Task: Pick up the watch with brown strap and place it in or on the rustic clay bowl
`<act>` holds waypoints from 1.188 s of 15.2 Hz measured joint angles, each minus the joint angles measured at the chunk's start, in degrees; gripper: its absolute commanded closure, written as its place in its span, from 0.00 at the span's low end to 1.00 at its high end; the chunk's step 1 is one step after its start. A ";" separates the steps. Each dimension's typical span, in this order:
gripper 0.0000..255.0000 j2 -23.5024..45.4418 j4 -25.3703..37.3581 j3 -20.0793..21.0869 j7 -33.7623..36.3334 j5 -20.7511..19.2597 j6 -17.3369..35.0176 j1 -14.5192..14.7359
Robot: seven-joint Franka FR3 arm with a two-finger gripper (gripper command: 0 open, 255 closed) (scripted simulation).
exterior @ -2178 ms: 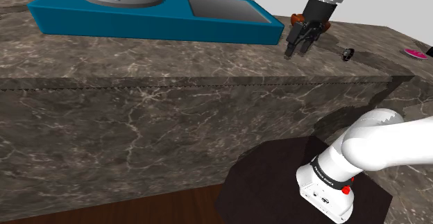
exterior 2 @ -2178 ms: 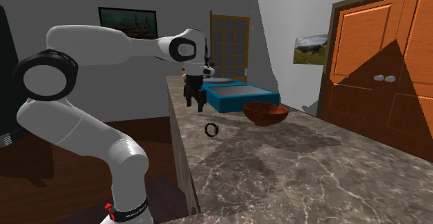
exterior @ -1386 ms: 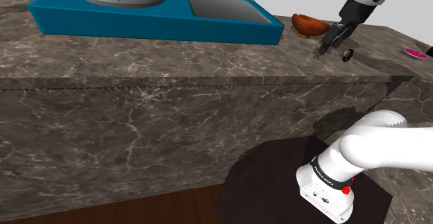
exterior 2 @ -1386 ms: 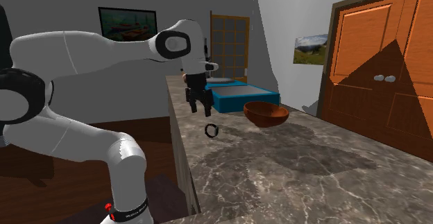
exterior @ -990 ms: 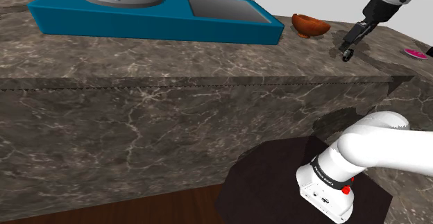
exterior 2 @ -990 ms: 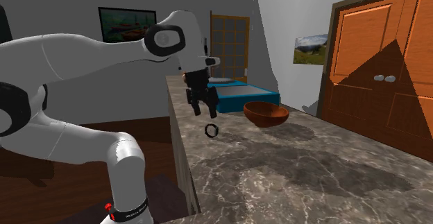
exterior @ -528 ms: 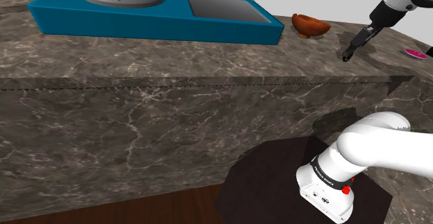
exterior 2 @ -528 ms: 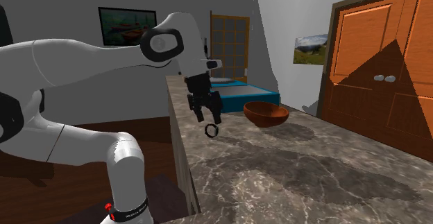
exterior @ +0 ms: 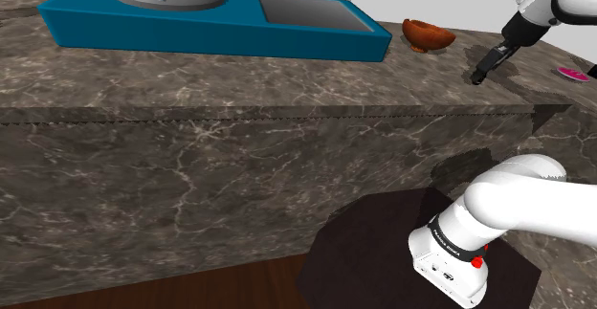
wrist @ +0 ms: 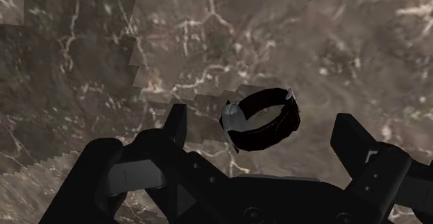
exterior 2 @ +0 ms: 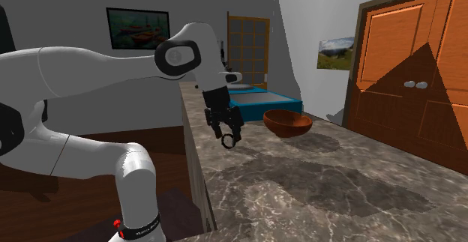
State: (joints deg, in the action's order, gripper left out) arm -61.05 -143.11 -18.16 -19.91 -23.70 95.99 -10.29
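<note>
The gripper (exterior 2: 228,133) has swung away from the blue tray (exterior: 210,15) and dropped over the watch (wrist: 264,129), which hasn't budged from its spot near the edge of the counter (exterior 2: 315,180). Nearest me, the white arm rises from its stand, arches over and reaches forward, wrist bent so the hand points down at the stone. The fingers stand wide, one either side of the dark-strapped watch, neither touching it. To my eye the reach is about done and the grasp comes next: settle a touch lower, then squeeze across the band. Just beyond sits the brown bowl (exterior 2: 287,122).
</note>
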 measured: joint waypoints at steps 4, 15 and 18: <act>1.00 -0.01 -0.03 0.00 0.00 -0.01 0.02 0.00; 1.00 0.35 1.07 0.24 -0.12 0.25 -0.71 0.12; 1.00 1.16 3.58 0.74 -0.44 0.78 -2.39 0.37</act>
State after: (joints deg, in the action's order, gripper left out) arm -59.89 -139.53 -17.42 -20.34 -22.91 93.60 -9.92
